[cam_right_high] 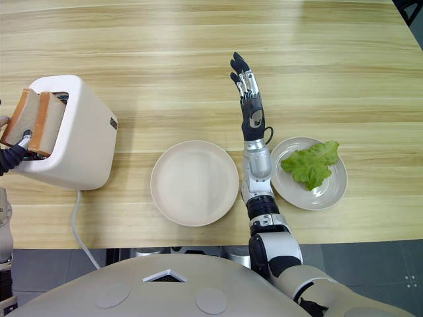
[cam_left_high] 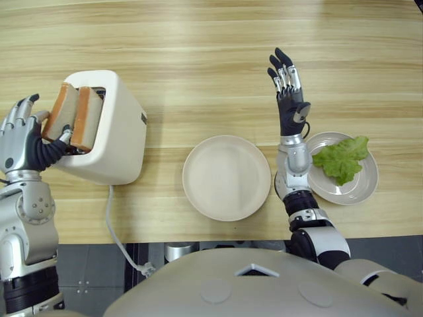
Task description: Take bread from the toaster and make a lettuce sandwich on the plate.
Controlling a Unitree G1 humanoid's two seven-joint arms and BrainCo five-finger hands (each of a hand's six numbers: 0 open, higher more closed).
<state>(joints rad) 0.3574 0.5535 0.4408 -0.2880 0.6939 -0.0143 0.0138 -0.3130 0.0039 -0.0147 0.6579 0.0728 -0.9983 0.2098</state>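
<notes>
A table (cam_left_high: 198,66) of pale wooden planks, with the grain running from side to side, is seen from above. A strip of dark floor (cam_right_high: 390,264) is shown beyond its near edge.

A cream toaster (cam_left_high: 122,132) is stood on the table's left part, and a pale cable (cam_left_high: 112,218) is led from it over the near edge. The bread (cam_left_high: 74,115), 2 browned slices, is raised out of the toaster's slots and leans toward the left. The left hand (cam_left_high: 20,135) is held against the toaster's left side, its fingers open beside the outer slice (cam_left_high: 58,112), with 1 pale fingertip (cam_left_high: 65,136) pressed at that slice's near edge.

A round beige plate (cam_left_high: 227,177) is set near the middle of the table, well apart from the toaster. A smaller grey dish (cam_left_high: 367,185) is placed to its right, with 1 leaf of lettuce (cam_left_high: 340,158) laid in it.

The right hand (cam_left_high: 289,99) is raised between the plate and the dish, with its forearm just beside the dish's left rim. Its fingers are stretched straight, pointing away across the table. Nothing is held or touched by it.
</notes>
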